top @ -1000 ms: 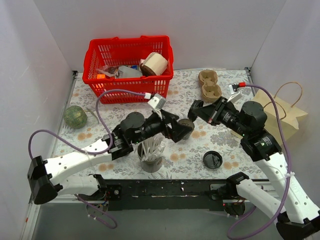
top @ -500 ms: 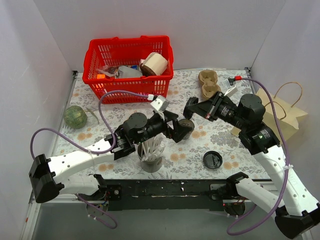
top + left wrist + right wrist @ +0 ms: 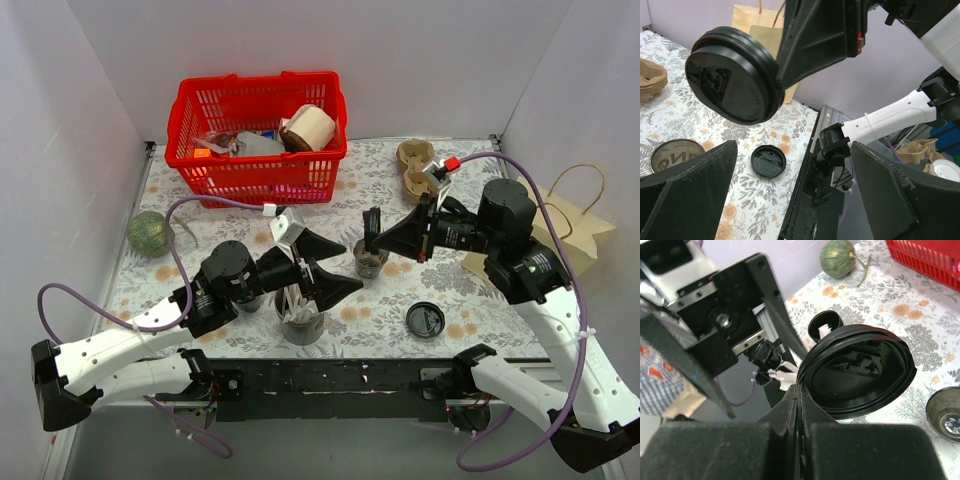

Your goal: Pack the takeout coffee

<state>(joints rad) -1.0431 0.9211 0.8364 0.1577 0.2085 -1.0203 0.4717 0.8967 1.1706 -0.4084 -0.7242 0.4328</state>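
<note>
The small dark coffee cup stands on the table with no lid on it; its open top shows in the left wrist view and the right wrist view. My right gripper is shut on the rim of a round black lid, held tilted on edge just above and left of the cup. The lid hangs in front of the left wrist camera. My left gripper is open and empty, a little left of the cup, apart from it.
A loose black lid lies near the front edge. A grey cup of white sticks stands under my left arm. A red basket is at the back, pulp cup carriers behind, a paper bag right, a green ball left.
My left gripper was already open; it has drawn back slightly to the left. My right gripper has moved up a little and stays above the cup.
</note>
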